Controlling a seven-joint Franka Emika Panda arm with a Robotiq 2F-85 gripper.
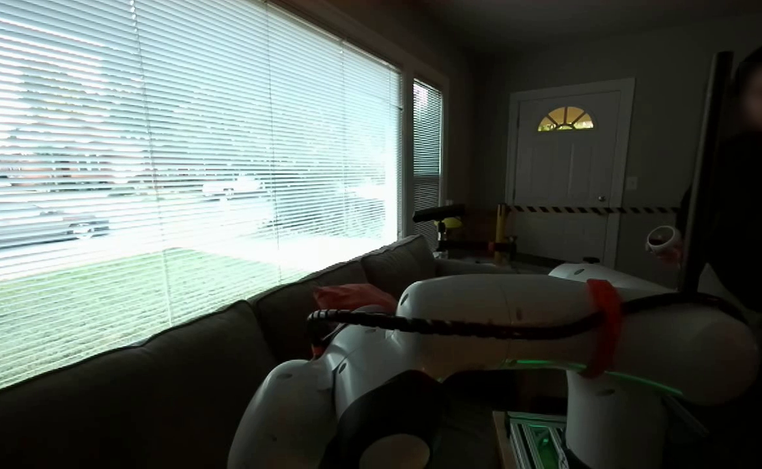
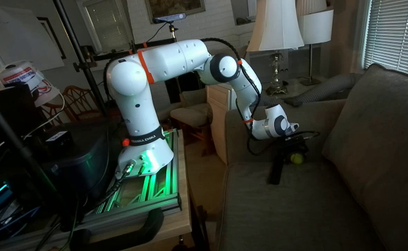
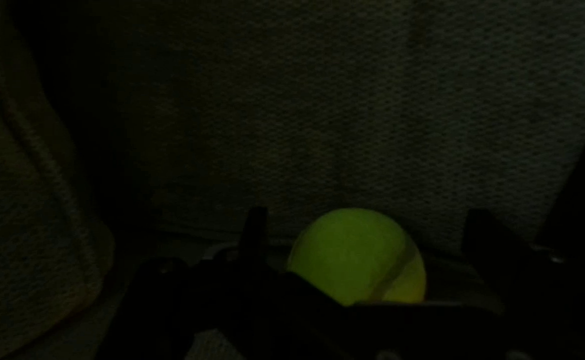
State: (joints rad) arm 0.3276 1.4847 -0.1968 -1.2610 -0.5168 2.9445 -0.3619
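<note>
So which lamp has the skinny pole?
The one with the white drum shade: its pole is thin. The flared shade tops an ornate stand; any stand under the pleated shade is hidden.

Yellow-green ball (image 2: 296,158) by the hand (image 2: 293,152)

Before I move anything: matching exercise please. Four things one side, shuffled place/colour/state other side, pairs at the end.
Things
1. tennis ball
2. claw
3. striped tape
4. sofa

Place, colour or state
A. strung across in front of the door
B. below the wide window
C. yellow-green
D. open, not gripping

Pairs: 1-C, 2-D, 3-A, 4-B
</note>
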